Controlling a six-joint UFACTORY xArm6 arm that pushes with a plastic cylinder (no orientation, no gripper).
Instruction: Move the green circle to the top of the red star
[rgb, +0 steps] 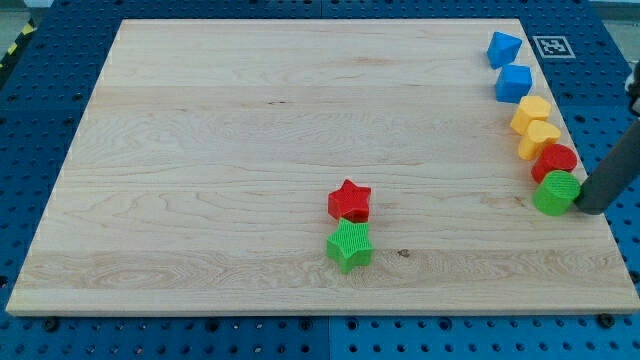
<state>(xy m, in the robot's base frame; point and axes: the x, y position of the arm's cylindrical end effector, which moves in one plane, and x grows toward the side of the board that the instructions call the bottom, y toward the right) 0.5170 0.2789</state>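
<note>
The green circle sits near the board's right edge, at the lower end of a column of blocks. The red star lies near the board's middle, toward the view's bottom, with a green star touching it just below. My tip is at the end of the dark rod coming in from the view's right. It stands right against the green circle's right side, far to the right of the red star.
Above the green circle a column runs up the right edge: a red circle, two yellow blocks, a blue cube and a blue block. The wooden board lies on a blue pegboard table.
</note>
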